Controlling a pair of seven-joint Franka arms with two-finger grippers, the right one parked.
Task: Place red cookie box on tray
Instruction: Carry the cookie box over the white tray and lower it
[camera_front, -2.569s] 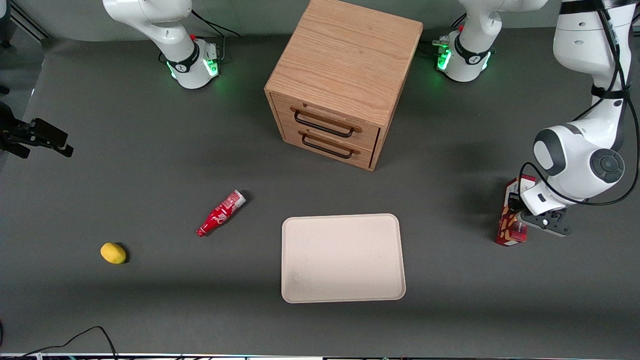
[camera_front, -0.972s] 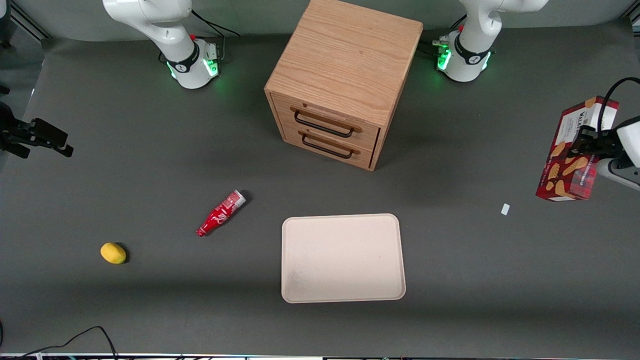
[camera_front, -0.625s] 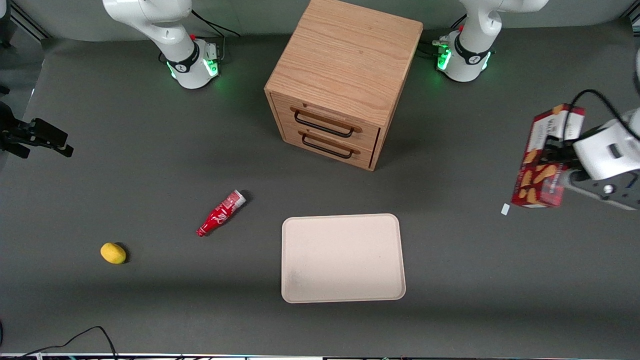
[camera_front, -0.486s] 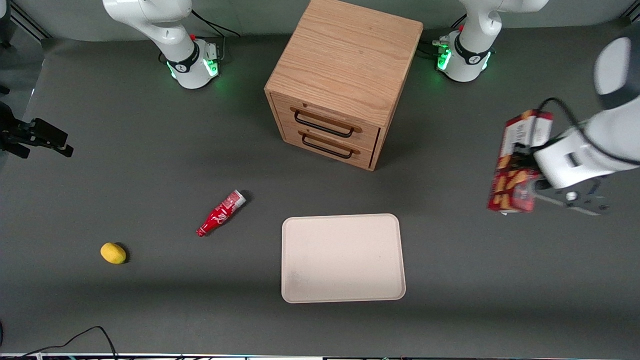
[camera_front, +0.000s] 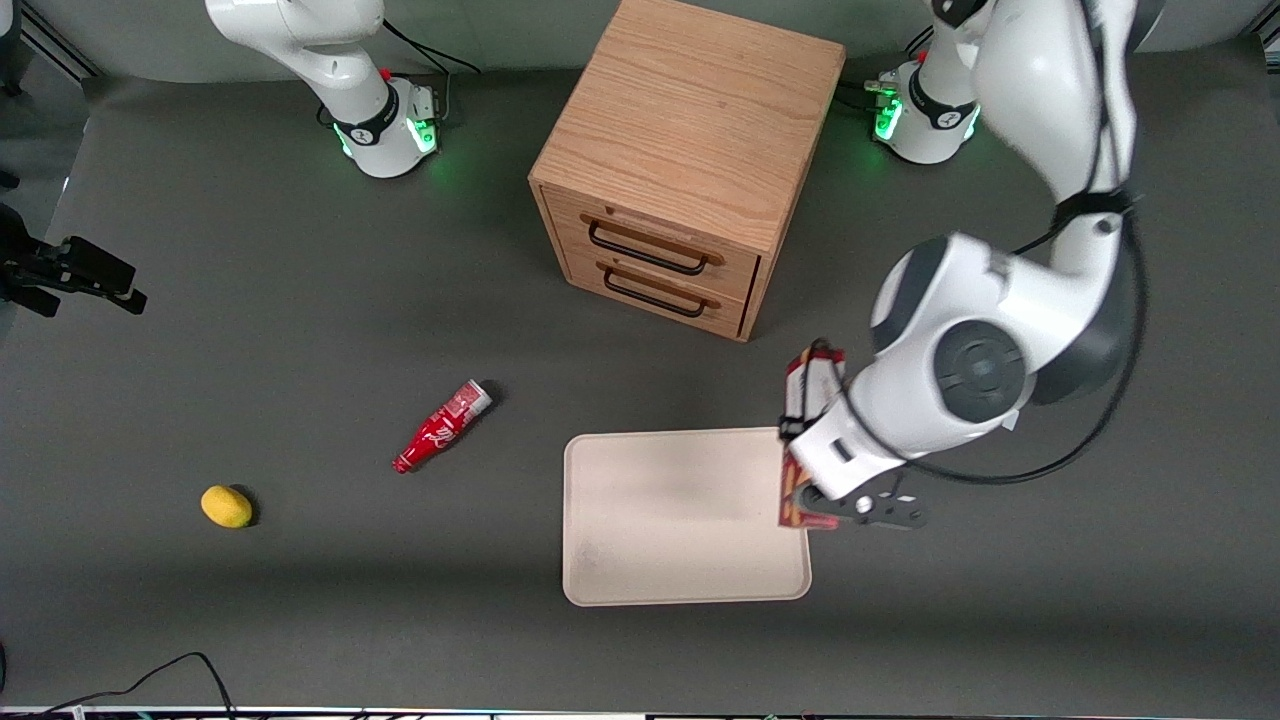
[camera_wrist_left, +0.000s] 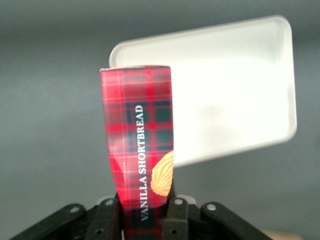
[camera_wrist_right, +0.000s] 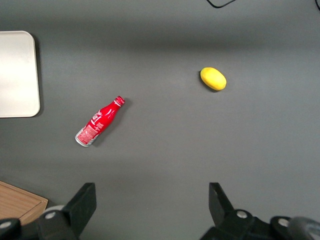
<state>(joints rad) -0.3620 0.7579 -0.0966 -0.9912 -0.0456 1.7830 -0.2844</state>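
The gripper (camera_wrist_left: 145, 220) is clamped on the red cookie box (camera_wrist_left: 140, 150), one finger (camera_wrist_left: 175, 215) on each broad face near the box's middle, so the carton sticks out on both sides of the jaws. In the front view the gripper (camera_front: 815, 500) hangs over the tray's edge on the working arm's side, with the red cookie box (camera_front: 800, 400) carried in the air, not resting on anything.

Half a second ago the box was well out toward the working arm's end of the table, clear of the tray (camera_front: 680, 580); now it has swept in to the tray's rim. In my judgement the carry is nearly over, and what remains is moving further over the tray, lowering and letting go.

The box's long axis runs out both ways from the gripper, roughly along the tray's short edge as seen from the front, the end seen from the wrist pointing away from the wooden drawer cabinet (camera_front: 690, 150). From the wrist, that end lies over the tray (camera_wrist_left: 240, 90) near a corner, with the lettered narrow side facing the camera.
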